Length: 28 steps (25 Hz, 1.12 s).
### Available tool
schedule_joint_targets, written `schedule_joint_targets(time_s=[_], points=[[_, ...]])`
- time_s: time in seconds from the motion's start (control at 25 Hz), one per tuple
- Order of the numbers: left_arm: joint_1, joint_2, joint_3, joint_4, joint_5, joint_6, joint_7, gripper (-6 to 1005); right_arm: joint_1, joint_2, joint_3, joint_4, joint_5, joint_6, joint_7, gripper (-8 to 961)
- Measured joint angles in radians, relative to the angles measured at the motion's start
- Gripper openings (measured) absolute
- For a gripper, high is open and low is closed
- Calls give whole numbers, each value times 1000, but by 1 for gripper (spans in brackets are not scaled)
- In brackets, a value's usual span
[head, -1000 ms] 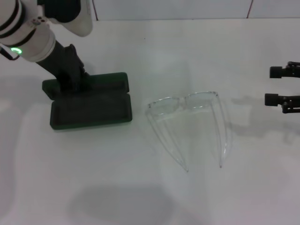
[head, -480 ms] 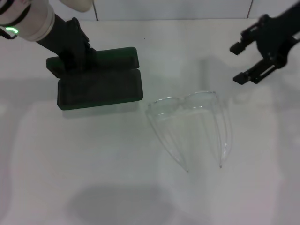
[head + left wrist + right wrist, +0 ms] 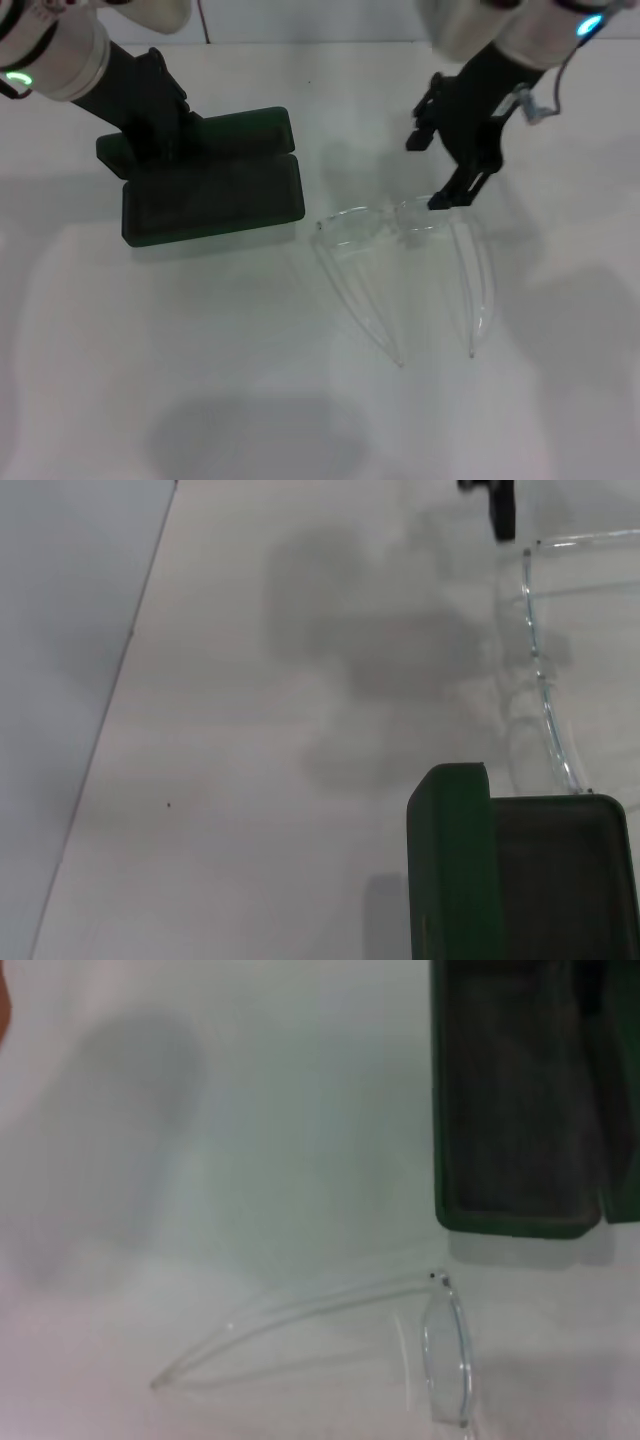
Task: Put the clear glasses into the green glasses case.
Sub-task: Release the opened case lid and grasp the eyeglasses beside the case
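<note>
The green glasses case [image 3: 212, 205] is open at the left, dark lining up, its lid [image 3: 215, 133] on the far side. My left gripper [image 3: 158, 135] holds the lid's left end, its fingers hidden by the wrist. The clear glasses [image 3: 398, 222] lie unfolded to the right of the case, with the temple arms pointing toward me. Open, my right gripper [image 3: 428, 172] hovers over the right lens, one fingertip [image 3: 440, 203] close to the frame. The left wrist view shows the case [image 3: 540, 880] and the frame's edge [image 3: 540, 670]. Glasses [image 3: 445, 1350] and case [image 3: 515, 1110] appear in the right wrist view.
The white table [image 3: 200, 380] carries nothing else. Its far edge and a wall run along the top [image 3: 330, 20]. The arms cast soft shadows on the near surface [image 3: 255, 435].
My right arm has swung in from the right edge to just above the glasses' front. The left arm and the case rose a little, then held almost still.
</note>
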Motion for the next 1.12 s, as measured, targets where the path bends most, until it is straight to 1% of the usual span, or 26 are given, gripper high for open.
schedule_joint_targets(time_s=[0.04,0.16,0.28,0.56,0.92,1.12], points=[[2,0,0,2,0,0,0,206,15,2,-39,34,15,37,-2,763],[11,0,0,17,0,0,-1,206,32,3,-69,81,33,87,-5,729],[13,0,0,23,-1,5,-1,206,32,4,-85,115,53,139,-25,694],[7,1,0,24,-1,12,-2,205,25,4,-126,192,98,210,-54,694],[8,0,14,24,-1,21,-3,205,22,5,-222,271,175,309,-80,695],[13,0,22,21,-1,21,-5,206,20,4,-227,296,219,354,-115,695]])
